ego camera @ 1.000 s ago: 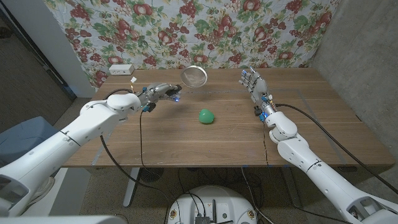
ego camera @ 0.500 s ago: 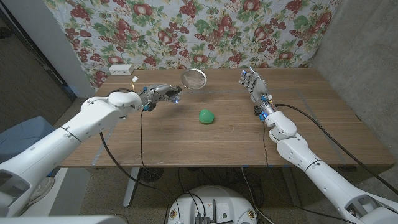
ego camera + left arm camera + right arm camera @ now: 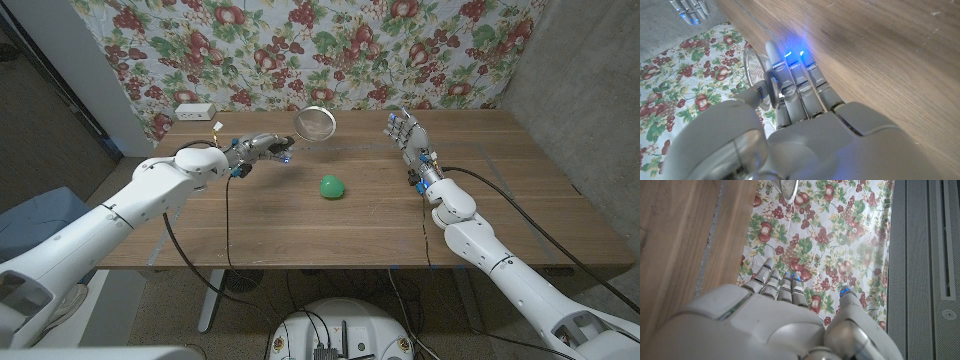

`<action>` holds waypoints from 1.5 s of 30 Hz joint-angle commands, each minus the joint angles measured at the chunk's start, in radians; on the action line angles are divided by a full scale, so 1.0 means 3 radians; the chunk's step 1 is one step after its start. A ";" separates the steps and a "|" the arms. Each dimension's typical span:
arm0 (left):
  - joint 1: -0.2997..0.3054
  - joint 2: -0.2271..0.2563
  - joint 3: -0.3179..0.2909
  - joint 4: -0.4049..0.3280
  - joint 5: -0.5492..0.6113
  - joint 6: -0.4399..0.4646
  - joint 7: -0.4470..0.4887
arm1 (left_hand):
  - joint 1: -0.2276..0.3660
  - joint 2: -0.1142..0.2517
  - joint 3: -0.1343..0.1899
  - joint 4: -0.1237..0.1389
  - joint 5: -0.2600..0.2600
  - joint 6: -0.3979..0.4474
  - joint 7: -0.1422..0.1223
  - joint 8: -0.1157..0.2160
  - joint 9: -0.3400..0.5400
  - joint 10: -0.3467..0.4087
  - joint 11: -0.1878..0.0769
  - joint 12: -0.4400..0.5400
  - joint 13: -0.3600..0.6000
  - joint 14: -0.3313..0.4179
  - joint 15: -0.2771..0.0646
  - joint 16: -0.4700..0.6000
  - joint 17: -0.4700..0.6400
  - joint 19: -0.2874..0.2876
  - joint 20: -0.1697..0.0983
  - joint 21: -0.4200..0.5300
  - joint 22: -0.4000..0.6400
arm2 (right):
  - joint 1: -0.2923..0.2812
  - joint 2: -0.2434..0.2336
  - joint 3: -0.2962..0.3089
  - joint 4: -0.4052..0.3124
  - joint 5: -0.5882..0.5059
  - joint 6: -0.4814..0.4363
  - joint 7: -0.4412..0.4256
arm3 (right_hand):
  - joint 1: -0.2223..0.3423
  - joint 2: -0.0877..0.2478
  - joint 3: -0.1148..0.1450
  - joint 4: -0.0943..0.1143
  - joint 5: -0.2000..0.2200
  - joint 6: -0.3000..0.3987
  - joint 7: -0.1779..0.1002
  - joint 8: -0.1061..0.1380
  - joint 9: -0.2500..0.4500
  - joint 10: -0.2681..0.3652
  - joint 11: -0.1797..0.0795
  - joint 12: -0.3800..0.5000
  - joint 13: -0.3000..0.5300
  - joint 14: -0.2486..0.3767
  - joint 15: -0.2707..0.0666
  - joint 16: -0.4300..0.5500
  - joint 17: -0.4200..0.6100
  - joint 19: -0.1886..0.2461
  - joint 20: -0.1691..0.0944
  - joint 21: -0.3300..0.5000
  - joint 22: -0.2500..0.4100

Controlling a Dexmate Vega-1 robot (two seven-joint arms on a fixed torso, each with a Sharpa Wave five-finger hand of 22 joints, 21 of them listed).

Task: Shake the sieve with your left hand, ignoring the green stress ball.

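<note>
Sieve (image 3: pixel 315 122) is held up off the wooden surface (image 3: pixel 300 225), toward its far side, w/ mesh bowl tilted so the round rim faces roughly the head camera. Handle runs back to the left hand (image 3: pixel 262 148), which grips it, fingers closed round the handle; blue lights glow at the fingertips. In left wrist view the same hand (image 3: pixel 790 100) shows its fingers (image 3: pixel 805 82) stretched along the handle, thumb pressed in from the side, and the sieve (image 3: pixel 755 70) bowl just past them, partly hidden behind the hand, against the floral cloth (image 3: pixel 680 75).

Green stress ball (image 3: pixel 331 187) sits on the surface nr the middle, nearer the robot than the sieve and well apart from both hands, untouched.

Right hand (image 3: pixel 408 135) is up over the far right part of the surface, holding nothing, fingers apart and pointing away from the robot. Right wrist view shows the palm side of this hand (image 3: pixel 780 315) w/ fingers (image 3: pixel 775 282) reaching toward the cloth; sieve (image 3: pixel 789 190) rim just visible at that frame's edge.

White box (image 3: pixel 195 111) lies at the far left corner of the surface. Floral cloth (image 3: pixel 330 50) hangs behind. Black cables run from both arms over the near edge.
</note>
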 commanded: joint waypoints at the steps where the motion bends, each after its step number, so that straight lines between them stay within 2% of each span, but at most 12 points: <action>1: 0.0054 -0.0131 0.0046 0.0376 0.0447 -0.1263 -0.0250 | 0.0138 0.0140 0.0020 0.0000 -0.0004 0.0023 -0.0036 0.0015 -0.0001 0.0274 -0.0287 -0.0005 0.0025 -0.0001 -0.0336 -0.0012 0.0001 -0.0029 -0.0133 0.0032 0.0003 | 0.0029 0.0024 -0.0001 0.0063 0.0012 0.0022 0.0019 | -0.0015 0.0029 0.0011 -0.0017 -0.0004 0.0020 0.0018 0.0015 -0.0003 0.0013 0.0009 0.0035 0.0004 0.0014 0.0011 0.0022 -0.0001 0.0027 0.0000 -0.0010 0.0007; 7: 0.0001 -0.0261 0.0065 0.0706 0.0564 -0.1916 -0.0510 | 0.0122 0.0123 0.0007 0.0014 -0.0004 -0.0016 -0.0095 0.0016 0.0019 0.0261 -0.0299 -0.0012 0.0048 -0.0022 -0.0334 -0.0021 0.0001 -0.0073 -0.0113 0.0031 0.0002 | 0.0039 0.0031 -0.0002 0.0081 0.0018 0.0022 0.0025 | -0.0019 0.0031 0.0010 -0.0019 -0.0004 0.0020 0.0018 0.0015 -0.0003 0.0017 0.0007 0.0037 0.0002 0.0011 0.0007 0.0022 -0.0007 0.0031 0.0000 -0.0023 0.0007; 10: -0.0026 -0.0298 0.0066 0.0795 0.0582 -0.2082 -0.0608 | 0.0109 0.0107 -0.0004 0.0024 -0.0001 -0.0028 -0.0125 0.0020 0.0030 0.0237 -0.0304 -0.0019 0.0065 -0.0049 -0.0330 -0.0032 0.0001 -0.0092 -0.0099 0.0033 0.0001 | 0.0047 0.0035 -0.0004 0.0091 0.0022 0.0016 0.0029 | -0.0022 0.0031 0.0010 -0.0019 -0.0004 0.0020 0.0018 0.0015 -0.0003 0.0018 0.0010 0.0038 0.0001 0.0011 0.0007 0.0023 -0.0011 0.0034 0.0000 -0.0030 0.0007; 12: -0.0028 -0.0318 0.0057 0.0821 0.0587 -0.2138 -0.0627 | 0.0091 0.0091 -0.0019 0.0038 0.0005 -0.0052 -0.0181 0.0017 0.0040 0.0230 -0.0309 -0.0020 0.0083 -0.0073 -0.0328 -0.0041 0.0003 -0.0116 -0.0092 0.0032 -0.0001 | 0.0053 0.0037 -0.0006 0.0098 0.0017 0.0016 0.0028 | -0.0024 0.0032 0.0009 -0.0020 -0.0004 0.0020 0.0018 0.0015 -0.0003 0.0018 0.0010 0.0038 0.0000 0.0011 0.0007 0.0024 -0.0014 0.0035 0.0000 -0.0036 0.0007; 23: -0.0020 -0.0394 0.0009 0.0911 0.0536 -0.2319 -0.0725 | 0.0052 0.0056 -0.0056 0.0070 0.0029 -0.0053 -0.0248 0.0019 0.0042 0.0197 -0.0314 -0.0025 0.0125 -0.0120 -0.0327 -0.0058 0.0004 -0.0148 -0.0092 0.0034 -0.0008 | 0.0077 0.0048 -0.0012 0.0125 0.0020 0.0014 0.0042 | -0.0030 0.0033 0.0008 -0.0023 -0.0004 0.0019 0.0020 0.0014 -0.0003 0.0017 0.0009 0.0038 -0.0003 0.0010 0.0015 0.0026 -0.0026 0.0044 -0.0001 -0.0056 0.0007; 31: -0.0019 -0.0426 -0.0006 0.0940 0.0500 -0.2380 -0.0784 | 0.0039 0.0051 -0.0069 0.0080 0.0049 -0.0063 -0.0260 0.0016 0.0044 0.0194 -0.0318 -0.0020 0.0148 -0.0132 -0.0333 -0.0062 0.0005 -0.0157 -0.0094 0.0036 -0.0013 | 0.0074 0.0042 -0.0008 0.0118 0.0021 0.0014 0.0043 | -0.0036 0.0034 0.0007 -0.0025 -0.0004 0.0019 0.0019 0.0015 -0.0003 0.0019 0.0007 0.0039 -0.0005 0.0011 0.0014 0.0028 -0.0035 0.0051 0.0000 -0.0072 0.0008; 38: -0.0016 -0.0428 -0.0012 0.0926 0.0515 -0.2372 -0.0779 | 0.0033 0.0051 -0.0075 0.0085 0.0061 -0.0055 -0.0263 0.0018 0.0043 0.0194 -0.0319 -0.0017 0.0162 -0.0137 -0.0334 -0.0063 0.0005 -0.0160 -0.0093 0.0039 -0.0015 | 0.0071 0.0034 -0.0006 0.0108 0.0019 0.0012 0.0044 | -0.0040 0.0036 0.0007 -0.0026 -0.0003 0.0017 0.0019 0.0014 -0.0003 0.0019 0.0011 0.0039 -0.0007 0.0011 0.0014 0.0030 -0.0042 0.0056 0.0000 -0.0086 0.0008; 45: 0.0025 -0.0399 -0.0036 0.0830 0.0543 -0.2209 -0.0652 | 0.0031 0.0061 -0.0078 0.0087 0.0074 -0.0042 -0.0251 0.0019 0.0037 0.0199 -0.0321 -0.0012 0.0176 -0.0130 -0.0339 -0.0058 0.0009 -0.0162 -0.0096 0.0043 -0.0018 | 0.0078 0.0035 -0.0008 0.0111 0.0019 0.0009 0.0048 | -0.0044 0.0037 0.0007 -0.0027 -0.0003 0.0021 0.0017 0.0015 -0.0003 0.0020 0.0011 0.0040 -0.0008 0.0011 0.0015 0.0031 -0.0048 0.0061 -0.0001 -0.0098 0.0008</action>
